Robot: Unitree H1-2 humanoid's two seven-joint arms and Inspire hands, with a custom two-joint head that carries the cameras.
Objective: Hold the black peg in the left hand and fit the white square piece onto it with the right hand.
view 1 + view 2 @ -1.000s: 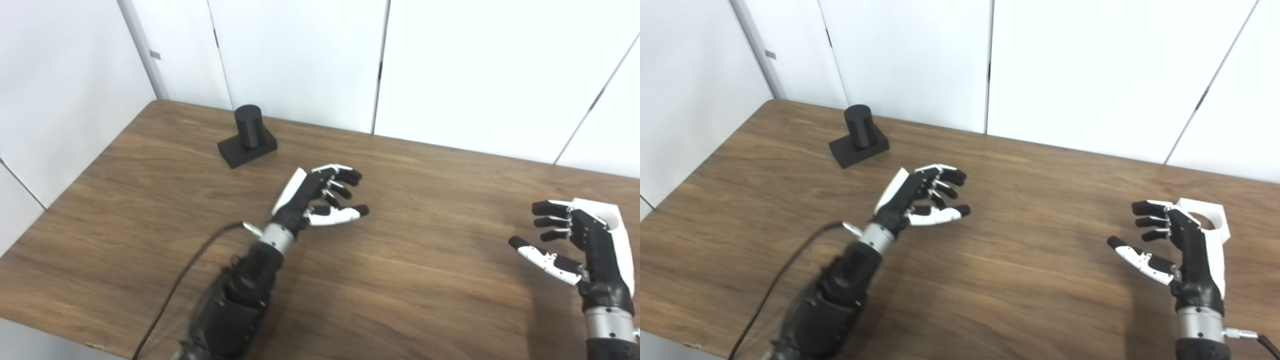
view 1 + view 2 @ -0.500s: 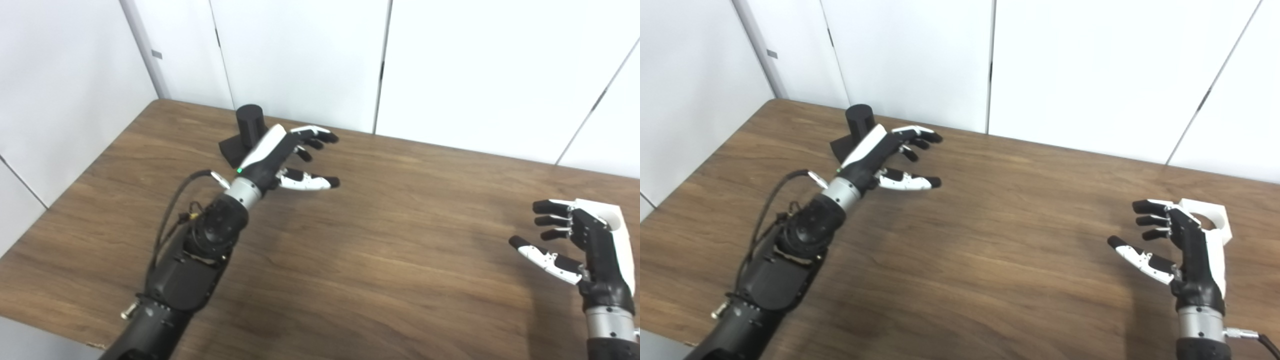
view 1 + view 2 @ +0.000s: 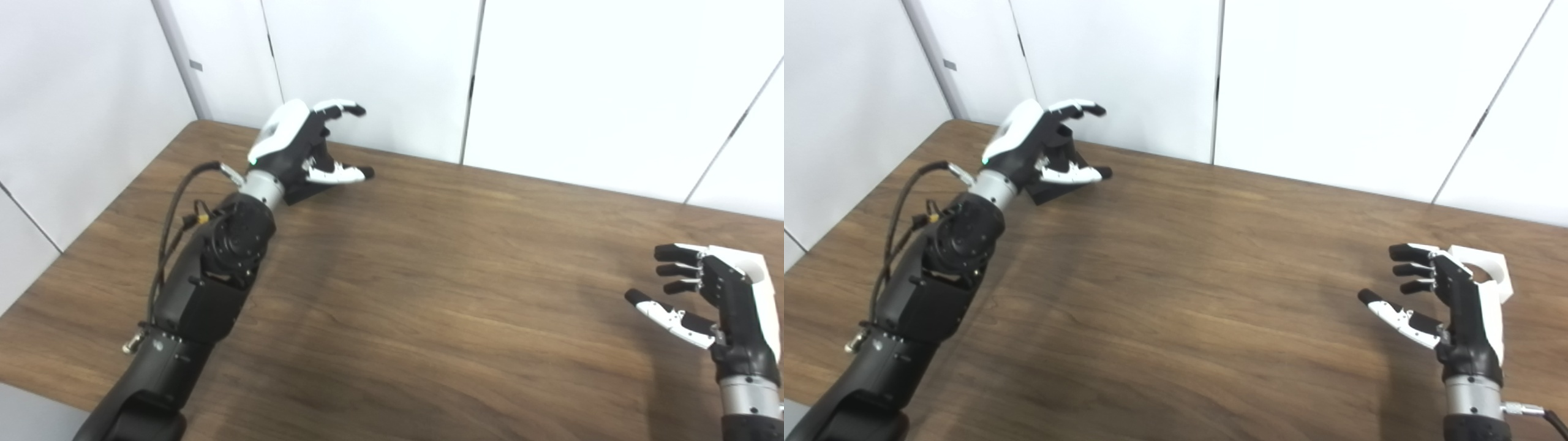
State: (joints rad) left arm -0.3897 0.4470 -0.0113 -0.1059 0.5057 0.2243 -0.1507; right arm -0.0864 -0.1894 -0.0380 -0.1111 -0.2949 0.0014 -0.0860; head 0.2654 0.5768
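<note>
1. We take the black peg [image 3: 1044,191] as our landmark: it stands at the far left corner of the wooden table [image 3: 1176,294], and only its flat base and part of the upright post show, since our left hand [image 3: 1035,147] covers the rest.
2. Our left hand hovers directly over the peg with fingers loosely curled and thumb pointing right across the base. We hold nothing, and we cannot tell whether any finger touches the post.
3. The post's long axis is partly hidden now; we judge it points up, so the coming grasp asks us to lower the left hand and wrap around it from above and the side.
4. The white square piece [image 3: 1488,275], with a round hole in it, lies well apart from the peg, far to the right and nearer us.
5. Our right hand [image 3: 1445,300] waits just beside that piece, on the side toward the peg, fingers apart and empty.
6. The left hand is plainly the nearer one to the peg.
</note>
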